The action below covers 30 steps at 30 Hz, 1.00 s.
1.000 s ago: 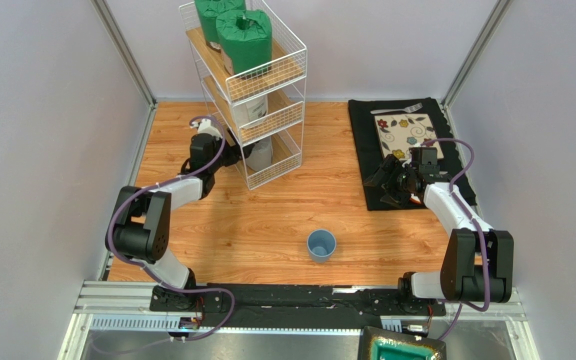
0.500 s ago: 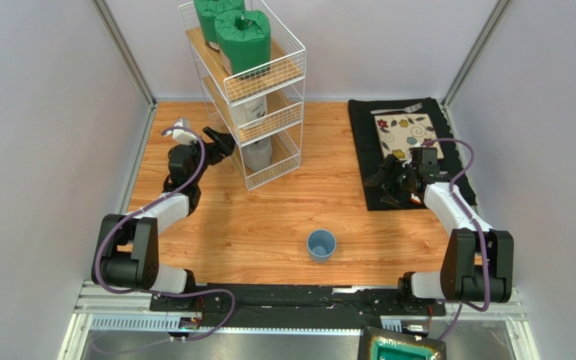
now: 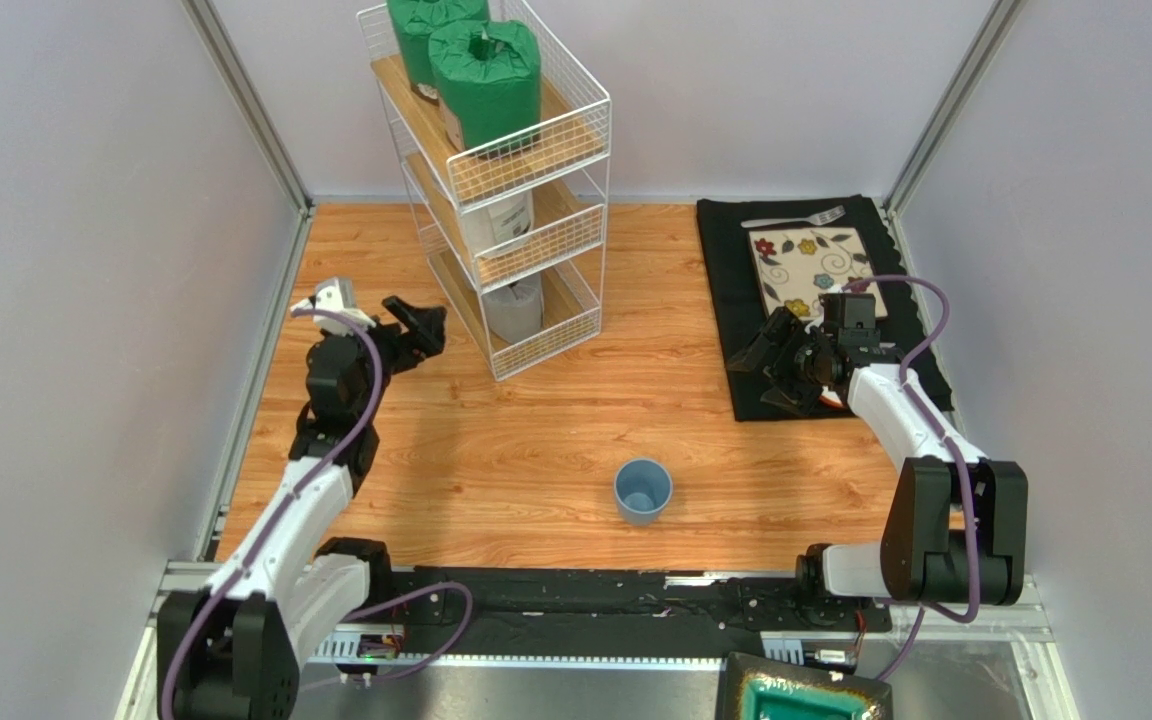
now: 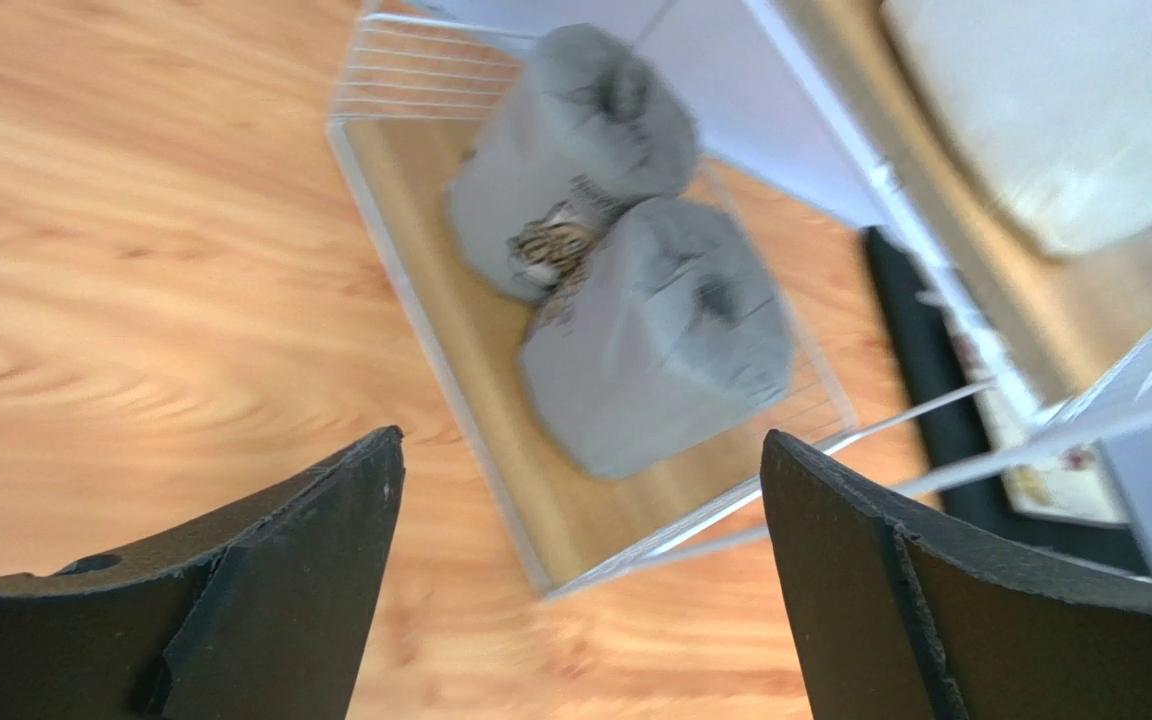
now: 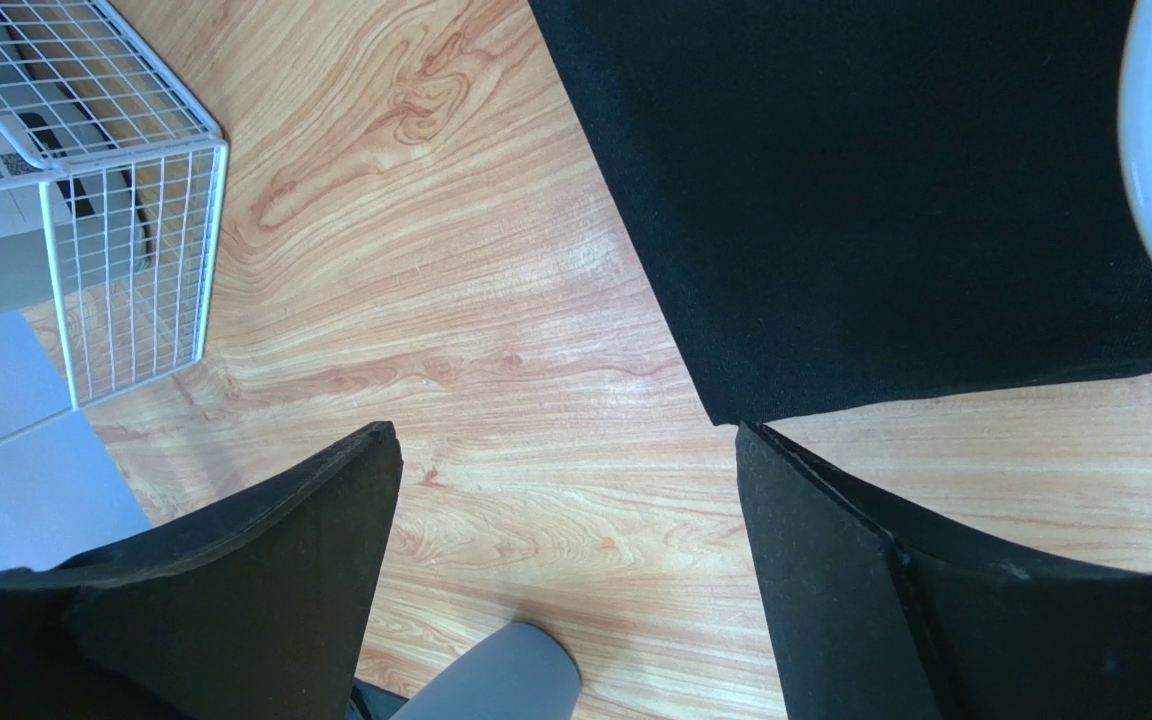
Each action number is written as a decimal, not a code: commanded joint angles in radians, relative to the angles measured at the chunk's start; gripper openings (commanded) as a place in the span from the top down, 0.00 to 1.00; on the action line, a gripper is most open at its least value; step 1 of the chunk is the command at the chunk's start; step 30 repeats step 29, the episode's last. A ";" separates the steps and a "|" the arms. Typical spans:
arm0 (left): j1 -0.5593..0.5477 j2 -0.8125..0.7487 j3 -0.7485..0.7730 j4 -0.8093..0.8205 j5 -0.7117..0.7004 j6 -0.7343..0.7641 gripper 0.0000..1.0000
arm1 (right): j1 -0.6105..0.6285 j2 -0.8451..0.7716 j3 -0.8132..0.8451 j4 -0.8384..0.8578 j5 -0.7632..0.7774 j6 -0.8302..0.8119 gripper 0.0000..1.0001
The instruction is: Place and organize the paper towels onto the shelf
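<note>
The white wire shelf point(image 3: 585, 132) stands at the back left. Two green paper towels point(image 3: 488, 83) sit on its top tier, a white one point(image 3: 504, 219) on the middle tier, and grey ones point(image 3: 515, 309) on the bottom tier. The left wrist view shows two grey rolls point(image 4: 654, 338) side by side on the bottom plank and a white roll point(image 4: 1048, 105) above. My left gripper point(image 3: 420, 330) is open and empty, a little left of the shelf point(image 4: 432, 323), and shows in the left wrist view point(image 4: 579, 443). My right gripper point(image 3: 767, 368) is open and empty at the black mat's left edge, low over the table point(image 5: 567, 435).
A small blue cup point(image 3: 642, 489) stands on the table near the middle front. A black mat point(image 3: 732, 285) with a floral plate point(image 3: 808, 267) and a fork lies at the right. The shelf's wire corner point(image 5: 132, 225) and mat point(image 5: 868, 195) show in the right wrist view.
My left arm has drawn back from the shelf's bottom tier, to the left and toward the near side, with its gripper open and empty. The right arm has not moved.
</note>
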 commanded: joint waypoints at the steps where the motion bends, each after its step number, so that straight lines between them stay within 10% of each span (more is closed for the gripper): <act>1: 0.008 -0.150 -0.041 -0.301 -0.118 0.121 0.03 | -0.006 -0.016 0.023 0.033 0.010 0.003 0.13; 10: 0.008 -0.332 -0.145 -0.628 -0.247 0.150 0.02 | 0.005 -0.120 0.037 0.044 0.107 0.012 0.01; 30: 0.008 -0.433 -0.239 -0.676 -0.267 0.010 0.02 | 0.014 -0.264 0.028 0.005 0.227 0.018 0.01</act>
